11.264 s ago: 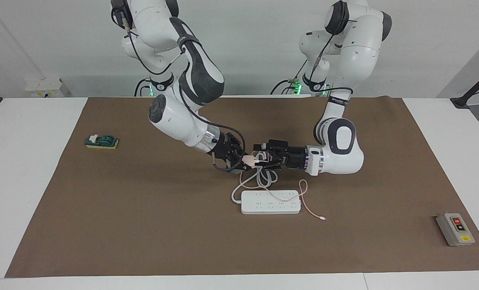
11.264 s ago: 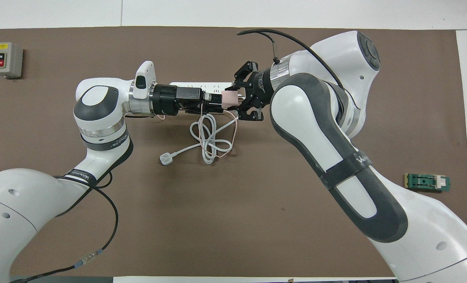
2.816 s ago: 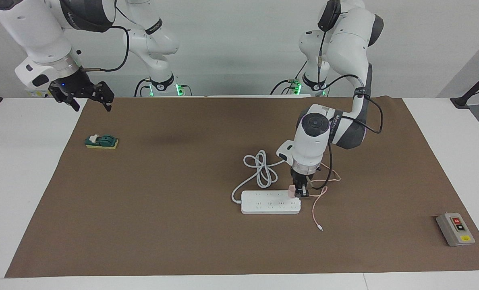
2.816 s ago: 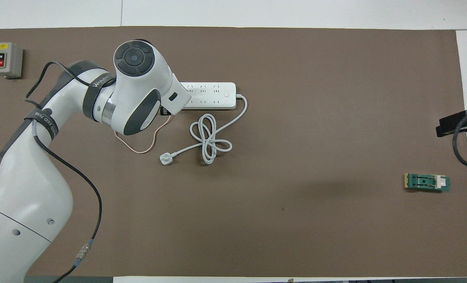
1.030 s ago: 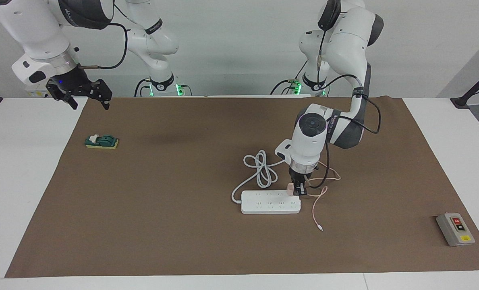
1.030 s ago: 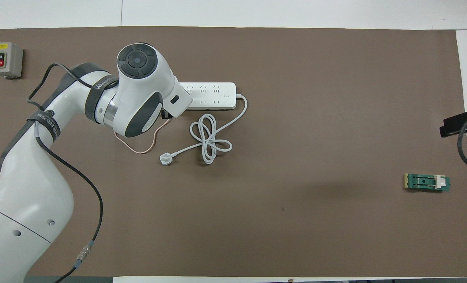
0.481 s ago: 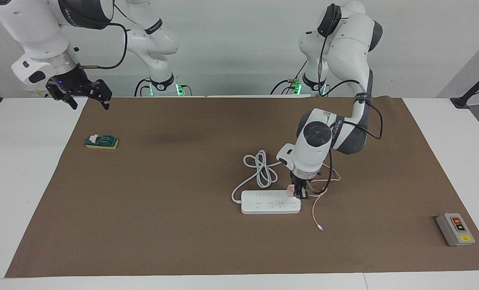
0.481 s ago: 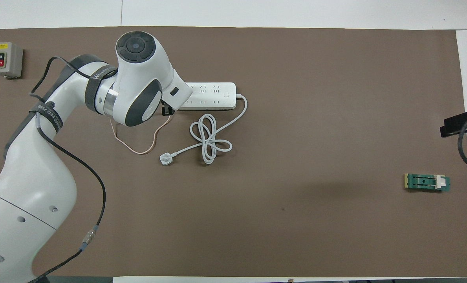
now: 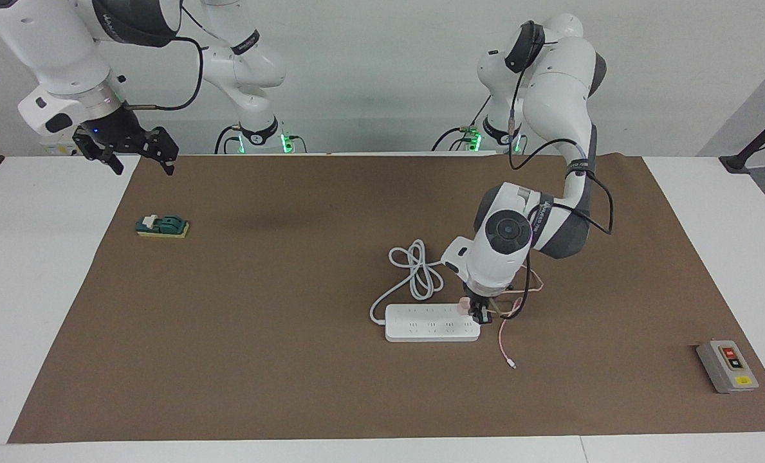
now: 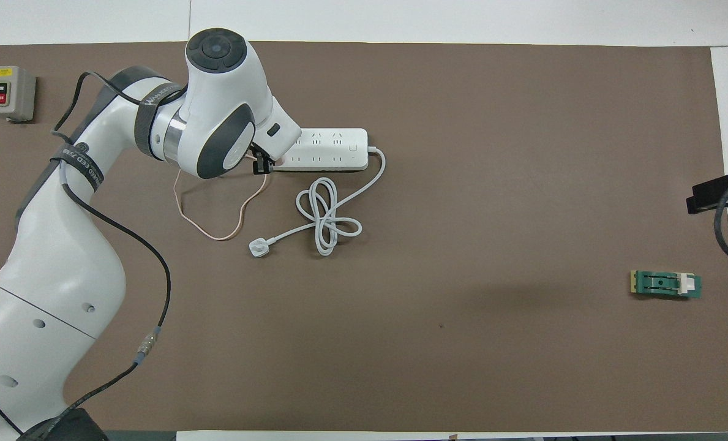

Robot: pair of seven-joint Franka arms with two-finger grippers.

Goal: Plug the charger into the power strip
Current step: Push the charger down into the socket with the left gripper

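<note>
The white power strip [image 9: 421,325] lies flat on the brown mat, mid-table toward the left arm's end. My left gripper [image 9: 477,313] comes straight down at that end of the strip, shut on the pale pink charger [image 9: 463,304]. The charger rests on the strip's row of outlets nearer to the robots; its prongs are hidden. Its thin pink cable [image 10: 217,228] loops over the mat. In the overhead view the left wrist covers the charger and this end of the power strip [image 10: 333,149]. My right gripper [image 9: 143,167] hangs open and holds nothing, high over the mat's edge at the right arm's end.
The strip's thick white cord [image 10: 327,214] coils nearer to the robots and ends in a white three-pin plug [image 10: 258,247]. A grey button box [image 10: 10,93] sits at the mat's corner. A green block [image 10: 665,285] lies toward the right arm's end.
The left arm has leaned lower over the strip's end, and the charger has come down from mid-air between both grippers onto the outlets. The pink cable shifted a little. The right arm has risen, swung far aside and opened its gripper.
</note>
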